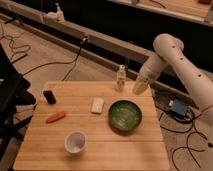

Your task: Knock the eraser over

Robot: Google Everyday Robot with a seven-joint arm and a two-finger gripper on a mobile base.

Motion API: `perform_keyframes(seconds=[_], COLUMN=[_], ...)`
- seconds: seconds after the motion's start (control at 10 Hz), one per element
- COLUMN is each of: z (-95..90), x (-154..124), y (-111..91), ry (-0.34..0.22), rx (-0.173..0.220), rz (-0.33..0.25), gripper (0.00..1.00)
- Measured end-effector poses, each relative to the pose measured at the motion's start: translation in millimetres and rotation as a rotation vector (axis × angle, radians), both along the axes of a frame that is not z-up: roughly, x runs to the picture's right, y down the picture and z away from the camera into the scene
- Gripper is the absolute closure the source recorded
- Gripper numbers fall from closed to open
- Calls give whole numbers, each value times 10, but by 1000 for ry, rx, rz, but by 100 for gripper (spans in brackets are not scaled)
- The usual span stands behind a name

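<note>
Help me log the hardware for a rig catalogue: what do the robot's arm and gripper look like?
The arm is smooth and off-white, made of rounded tubular segments with a bulbous joint bearing small dark dots. The gripper, over the far right edge of the table, is pale cream and tapered.

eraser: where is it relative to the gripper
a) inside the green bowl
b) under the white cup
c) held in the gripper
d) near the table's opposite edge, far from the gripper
d: the eraser stands by the left edge of the table in the camera view, while the shut gripper hangs over the far right corner.
</note>
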State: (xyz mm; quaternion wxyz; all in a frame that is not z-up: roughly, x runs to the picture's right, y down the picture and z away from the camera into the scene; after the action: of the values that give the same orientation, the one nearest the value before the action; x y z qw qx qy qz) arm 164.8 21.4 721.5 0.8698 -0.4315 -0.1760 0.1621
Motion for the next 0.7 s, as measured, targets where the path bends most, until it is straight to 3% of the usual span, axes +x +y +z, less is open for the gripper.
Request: perform_keyframes(seconds=[0.2, 0.4, 0.5, 0.7], z=[44, 212, 287, 458], x=[-376, -758, -905, -1348], y=[36, 80, 90, 68], ry=[-92, -153, -166, -184], rx=[-60, -58, -42, 66], rz=[70, 99, 108, 116], gripper=[100, 100, 100, 100])
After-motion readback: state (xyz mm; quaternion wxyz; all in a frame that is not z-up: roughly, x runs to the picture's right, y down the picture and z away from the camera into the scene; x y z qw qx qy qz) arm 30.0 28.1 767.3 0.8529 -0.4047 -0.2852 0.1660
